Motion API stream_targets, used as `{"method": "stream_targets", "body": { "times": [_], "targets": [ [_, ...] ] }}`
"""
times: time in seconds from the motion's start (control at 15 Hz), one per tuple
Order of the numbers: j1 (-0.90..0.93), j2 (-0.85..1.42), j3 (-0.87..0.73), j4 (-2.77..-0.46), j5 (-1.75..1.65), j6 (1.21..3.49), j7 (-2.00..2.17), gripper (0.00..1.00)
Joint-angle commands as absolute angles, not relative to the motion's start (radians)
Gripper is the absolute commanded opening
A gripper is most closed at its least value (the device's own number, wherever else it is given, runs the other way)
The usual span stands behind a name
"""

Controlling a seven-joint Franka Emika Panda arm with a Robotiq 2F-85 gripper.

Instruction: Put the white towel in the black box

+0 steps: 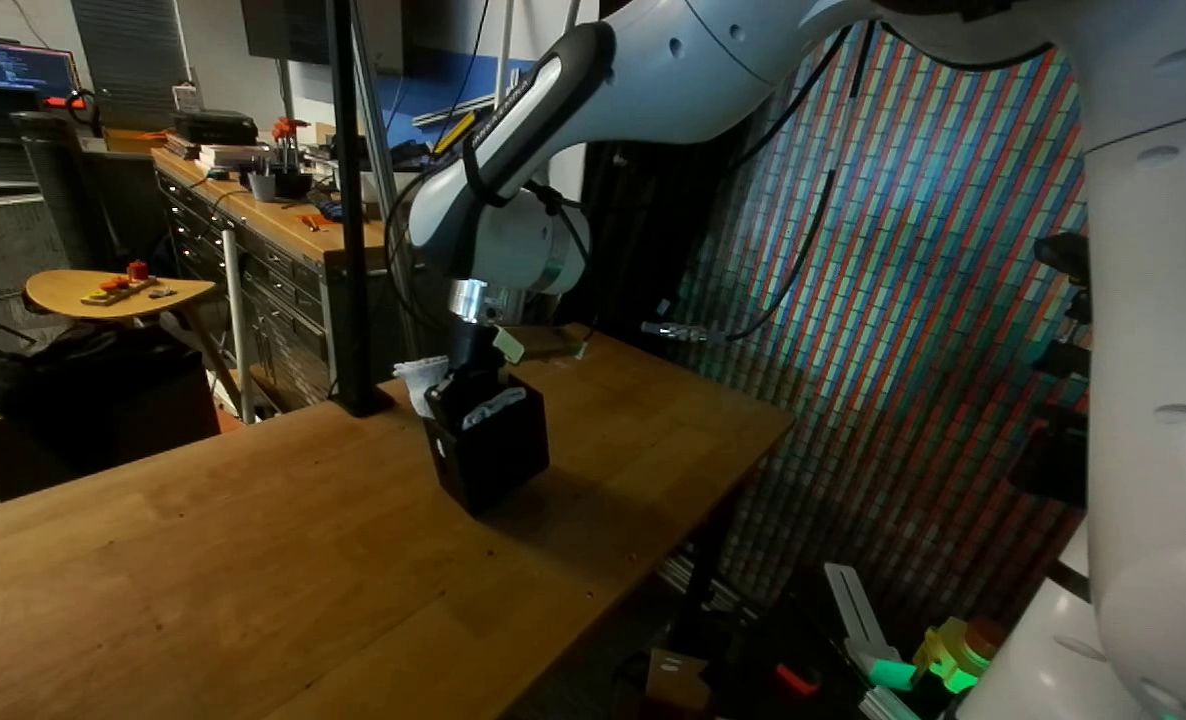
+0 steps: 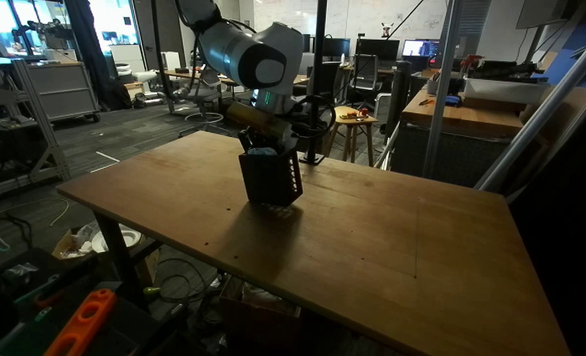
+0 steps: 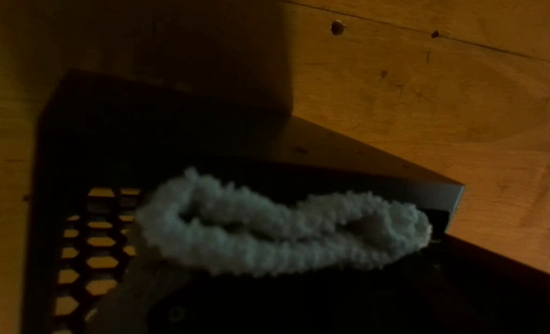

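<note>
Claw (image 1: 463,392), jaws tog., sits at mouth of blk honeycomb-sided box (image 1: 501,455) w/ wht terry towel (image 3: 256,253) poking above rim.

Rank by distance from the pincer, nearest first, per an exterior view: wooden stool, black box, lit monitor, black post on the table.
In an exterior view:
1. black box: right at it, mid-picture.
2. black post: just left, at the edge of the table.
3. wooden stool: farther left, beyond the table.
4. lit monitor: upper left, background.

The black box (image 3: 112,134) (cut off in wrist view) hides the white towel (image 3: 265,255) — partly.
</note>
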State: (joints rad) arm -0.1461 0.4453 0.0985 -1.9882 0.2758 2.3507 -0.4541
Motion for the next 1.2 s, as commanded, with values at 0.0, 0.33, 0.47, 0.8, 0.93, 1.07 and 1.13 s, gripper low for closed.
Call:
{"method": "stream_targets", "body": {
  "times": [0.0, 0.33, 0.47, 0.8, 0.93, 1.07, 1.13],
  "targets": [
    [-0.163, 0.416, 0.099, -2.030, 0.280, 2.366, -0.475, 0.00],
    [-0.159, 0.372, 0.065, -2.028, 0.218, 2.329, -0.457, 0.00],
    [-0.154, 0.358, 0.052, -2.018, 0.182, 2.312, -0.451, 0.00],
    [-0.144, 0.314, 0.030, -1.998, 0.088, 2.264, -0.445, 0.00],
    [-0.143, 0.298, 0.023, -1.994, 0.062, 2.252, -0.447, 0.00],
    [-0.141, 0.291, 0.018, -1.990, 0.037, 2.247, -0.451, 0.00],
    [-0.141, 0.289, 0.016, -1.988, 0.027, 2.247, -0.454, 0.00]
  ]
}}
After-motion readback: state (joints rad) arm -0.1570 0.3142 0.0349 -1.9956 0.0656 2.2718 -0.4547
